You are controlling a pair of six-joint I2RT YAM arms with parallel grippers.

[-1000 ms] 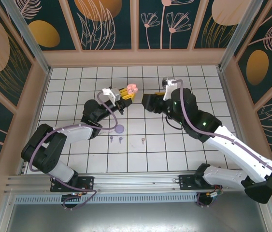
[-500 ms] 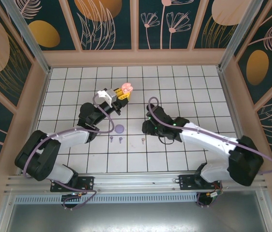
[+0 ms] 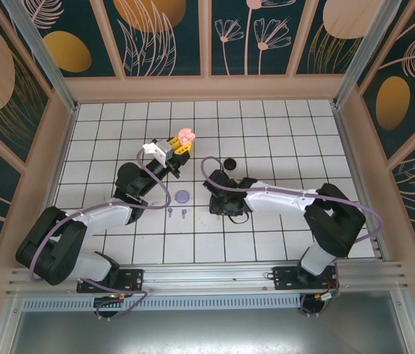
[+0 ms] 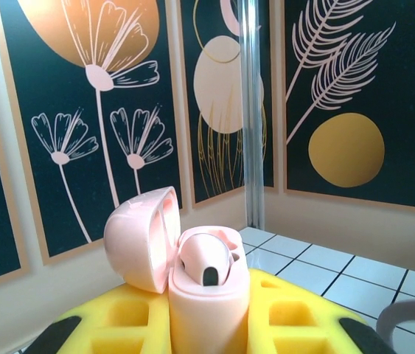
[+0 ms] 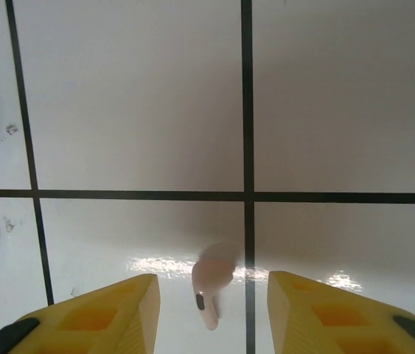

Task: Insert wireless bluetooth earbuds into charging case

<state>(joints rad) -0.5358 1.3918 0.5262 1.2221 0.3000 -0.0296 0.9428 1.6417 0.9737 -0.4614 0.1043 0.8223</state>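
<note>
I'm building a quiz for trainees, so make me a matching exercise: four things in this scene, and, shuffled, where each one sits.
1. open pink plastic charging case
2. loose pink stemmed earbud
3. round black disc-like case
4. round purple disc-like case

A. on white tiles, between the open fingers of the right end effector
B. beside two small purple earbuds
C. gripped by the left end effector
D. alone near the middle of the tiles

Pairs: 1-C, 2-A, 3-D, 4-B

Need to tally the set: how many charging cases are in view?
3. The pink case, lid open, is in the left gripper; the purple case lies on the tiles nearer the arms; the black case lies right of both. Arms may hide more.
</note>
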